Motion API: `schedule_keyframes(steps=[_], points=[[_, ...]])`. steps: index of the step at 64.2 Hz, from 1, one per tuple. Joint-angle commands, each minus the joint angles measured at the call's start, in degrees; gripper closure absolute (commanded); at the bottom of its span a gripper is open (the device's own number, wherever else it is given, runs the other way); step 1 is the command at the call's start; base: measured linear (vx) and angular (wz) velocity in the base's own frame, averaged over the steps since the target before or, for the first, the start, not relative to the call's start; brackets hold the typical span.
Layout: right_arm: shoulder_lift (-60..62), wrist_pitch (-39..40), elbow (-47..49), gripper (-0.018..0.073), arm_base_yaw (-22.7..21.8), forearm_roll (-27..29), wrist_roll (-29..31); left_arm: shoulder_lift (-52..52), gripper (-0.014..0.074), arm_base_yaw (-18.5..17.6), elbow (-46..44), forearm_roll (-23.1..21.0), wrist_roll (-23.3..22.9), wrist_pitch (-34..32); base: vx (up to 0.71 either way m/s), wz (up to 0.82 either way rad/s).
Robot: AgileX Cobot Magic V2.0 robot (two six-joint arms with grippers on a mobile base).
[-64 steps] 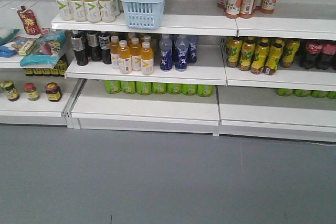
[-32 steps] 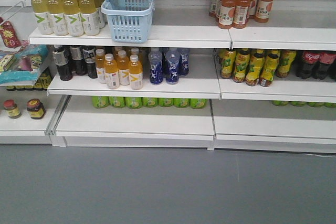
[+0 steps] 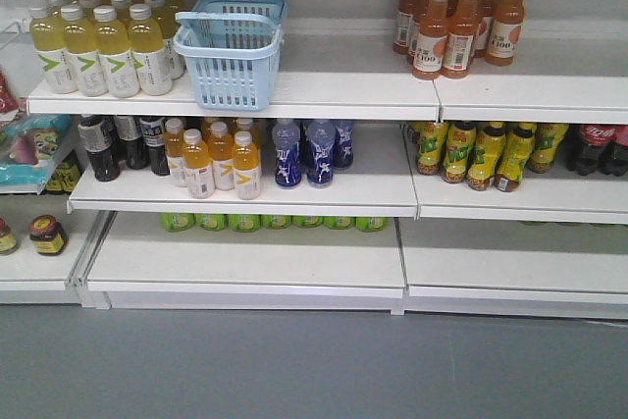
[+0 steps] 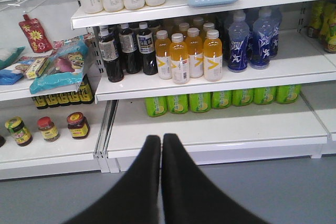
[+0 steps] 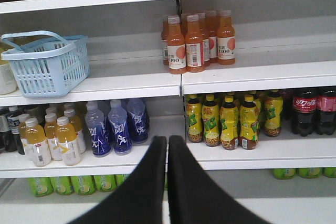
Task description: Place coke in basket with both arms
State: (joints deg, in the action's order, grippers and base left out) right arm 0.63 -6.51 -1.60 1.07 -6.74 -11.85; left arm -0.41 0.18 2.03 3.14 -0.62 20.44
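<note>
Right up close, the left gripper (image 4: 160, 141) has its two black fingers pressed flat against each other with nothing between them, and the right gripper (image 5: 167, 142) is the same, clamped tight on empty air. Both hang over the grey floor (image 3: 294, 370), short of the white shelving. On the bottom tier there's a row of green cans (image 4: 220, 99) pushed well back, and off to the left sit a few small jars (image 4: 47, 128). One level up come the orange juice bottles (image 4: 184, 56) in a tight cluster, with dark bottles (image 4: 126, 51) on their left and blue bottles (image 4: 249, 45) on their right. Further right on that same level stand the yellow-labelled bottles (image 5: 226, 119), and just beside them, at the far right end, there's the coke (image 5: 304, 109): upright, dark, with a red label and white script, and a second one like it cut off by the edge of the view. The basket (image 3: 235, 76) is well apart from it, one shelf higher and over to the left, pale blue with its handle folded down, and pale yellow bottles (image 3: 98, 51) just beside it. Across the divider on that upper shelf stands a group of amber bottles (image 5: 194, 40).
</note>
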Motion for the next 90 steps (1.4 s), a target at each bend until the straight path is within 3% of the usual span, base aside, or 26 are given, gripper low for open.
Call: schedule_keyframes(steps=[1,90], points=[[0.7,4.0,-0.4,0.0565,-0.3,-0.4,0.2,-1.1,0.0603,0.0,-1.8,-0.4,-0.5,-3.7,0.22,-0.02],[0.7,4.0,-0.4,0.0565,-0.3,-0.4,0.2,-1.1,0.0603,0.0,-1.8,-0.4,-0.5,-3.7,0.19,-0.04]])
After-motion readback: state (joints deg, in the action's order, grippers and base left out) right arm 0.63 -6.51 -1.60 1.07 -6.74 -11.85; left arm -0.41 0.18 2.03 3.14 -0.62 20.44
